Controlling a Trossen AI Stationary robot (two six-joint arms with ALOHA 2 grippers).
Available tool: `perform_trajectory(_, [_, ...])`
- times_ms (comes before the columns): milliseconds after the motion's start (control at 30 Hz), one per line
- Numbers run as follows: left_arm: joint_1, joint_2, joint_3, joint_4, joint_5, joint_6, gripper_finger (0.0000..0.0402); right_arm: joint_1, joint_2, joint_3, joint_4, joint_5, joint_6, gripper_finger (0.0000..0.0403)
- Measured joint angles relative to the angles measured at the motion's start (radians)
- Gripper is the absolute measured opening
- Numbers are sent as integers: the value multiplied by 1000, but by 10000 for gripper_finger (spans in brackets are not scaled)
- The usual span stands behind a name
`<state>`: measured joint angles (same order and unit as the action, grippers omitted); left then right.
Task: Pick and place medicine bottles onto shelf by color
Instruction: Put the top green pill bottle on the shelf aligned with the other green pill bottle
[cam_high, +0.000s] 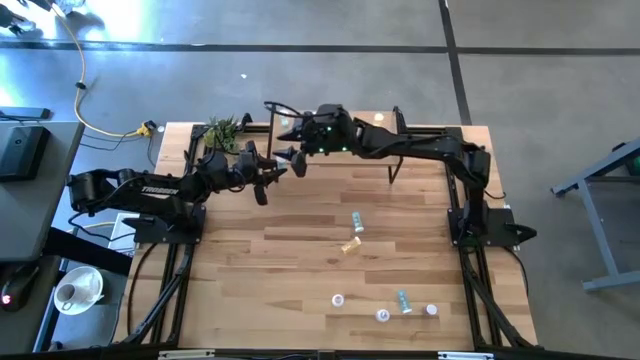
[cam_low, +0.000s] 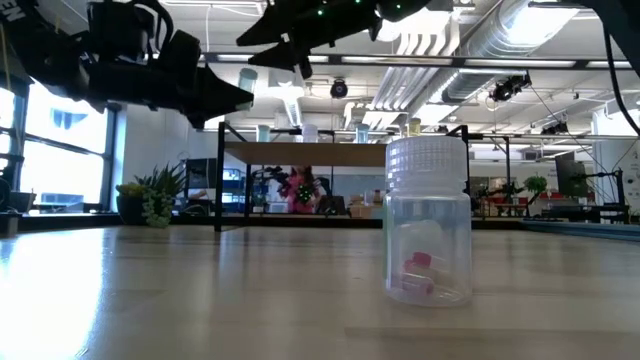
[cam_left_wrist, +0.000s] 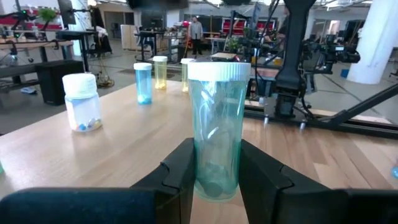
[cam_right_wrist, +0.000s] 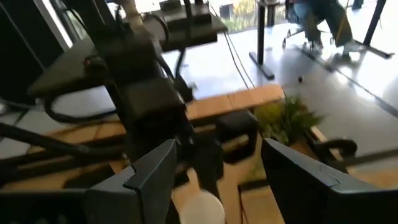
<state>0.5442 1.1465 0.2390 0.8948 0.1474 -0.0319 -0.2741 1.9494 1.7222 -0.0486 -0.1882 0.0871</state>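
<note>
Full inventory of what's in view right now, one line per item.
teal bottle: one, teal-green, white cap, upright in the left gripper
standing bottles: four, white, light blue, two yellowish, on wood beyond it
loose bottles: six, teal, yellow, white-capped, scattered on the table
shelf: one, light wood, black legs, table's far edge
potted plant: one, green, far corner
table: one, slatted wood
left gripper: shut on teal bottle
right gripper: open, empty, beside the left one

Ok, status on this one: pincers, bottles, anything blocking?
Left pincer shut on teal bottle, upright. Right pincer open, empty, near the shelf. Loose bottles on the table. Nothing blocking.
</note>
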Motion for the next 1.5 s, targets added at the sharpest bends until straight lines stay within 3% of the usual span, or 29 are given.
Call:
perform_trajectory(800, [-22, 0, 0, 34, 2, -63, 90, 28, 3, -2, -136, 22, -25, 223])
perform_trajectory(1200, [-23, 0, 0, 34, 2, -63, 90, 29, 3, -3, -135, 19, -24, 146])
perform_trajectory(1500, [-22, 0, 0, 34, -5, -69, 92, 29, 3, -3, -135, 19, -24, 114])
